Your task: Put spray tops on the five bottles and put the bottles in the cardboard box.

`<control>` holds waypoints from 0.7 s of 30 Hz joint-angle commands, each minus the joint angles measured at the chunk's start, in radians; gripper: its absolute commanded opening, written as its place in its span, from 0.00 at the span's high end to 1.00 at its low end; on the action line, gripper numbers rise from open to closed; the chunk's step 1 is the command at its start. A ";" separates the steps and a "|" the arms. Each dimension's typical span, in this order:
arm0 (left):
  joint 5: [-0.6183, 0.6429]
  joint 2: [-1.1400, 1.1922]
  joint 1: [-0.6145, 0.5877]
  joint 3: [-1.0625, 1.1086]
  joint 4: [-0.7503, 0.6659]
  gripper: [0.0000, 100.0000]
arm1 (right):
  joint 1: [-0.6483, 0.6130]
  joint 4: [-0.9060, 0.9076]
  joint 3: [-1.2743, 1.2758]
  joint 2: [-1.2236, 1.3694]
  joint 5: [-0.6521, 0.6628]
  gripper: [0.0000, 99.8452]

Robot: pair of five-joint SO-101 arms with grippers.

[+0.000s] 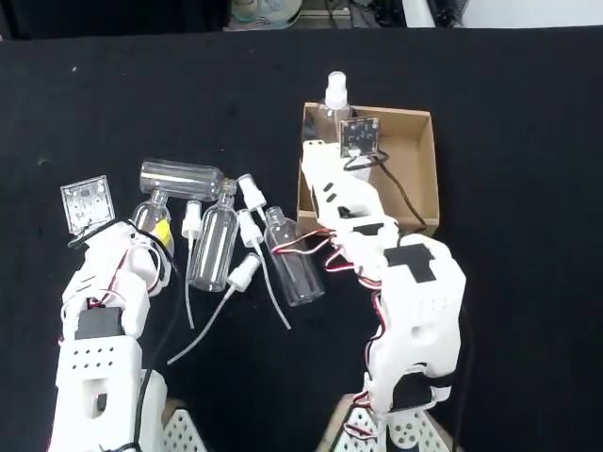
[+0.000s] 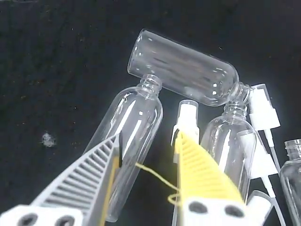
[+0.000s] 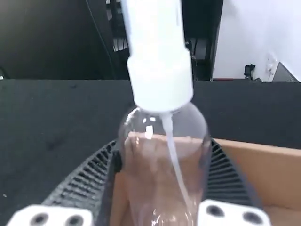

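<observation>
The left gripper [image 2: 148, 136] sits low over the black table [image 1: 528, 282] with its fingers partly open and gripping nothing: the ribbed grey finger [image 2: 94, 174] and the yellow finger [image 2: 202, 174] stand well apart. A clear plastic bottle with an open neck [image 2: 134, 127] lies on its side in the gap between them. Its neck points out past the fingertips and its body runs partly under the grey finger; I cannot tell whether that finger touches it. Right at the tip of the yellow finger lies a white spray top with a thin tube [image 2: 186, 115]. Beyond both fingertips a second clear open bottle [image 2: 183, 70] lies crosswise, touching the first bottle's neck. On the outer side of the yellow finger lies a third clear open bottle [image 2: 230, 136]. Beside its neck is a second white spray top [image 2: 261, 108], and a third white spray top [image 2: 254, 157] rests against its body. Farther out on that side lie a fourth white spray top [image 1: 243, 271] and a fourth clear open bottle [image 1: 294, 256]. The right gripper [image 3: 162, 160] has its dark ribbed fingers [image 3: 89, 174] pressed against both sides of an upright clear bottle fitted with a white spray top [image 3: 155, 136]. The top rises above the fingertips. The brown cardboard box [image 3: 263, 165] sits just behind and below the fingers, and the held bottle stands at its far corner.
</observation>
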 commanded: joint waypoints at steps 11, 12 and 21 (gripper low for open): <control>0.002 -0.018 -0.005 -0.008 -0.020 0.81 | -0.006 0.086 0.087 -0.223 -0.009 0.78; 0.002 -0.018 -0.005 -0.008 -0.020 0.81 | -0.006 0.101 0.087 -0.231 -0.009 0.78; 0.002 -0.018 -0.008 -0.007 -0.015 0.81 | -0.008 0.170 0.154 -0.367 -0.011 0.78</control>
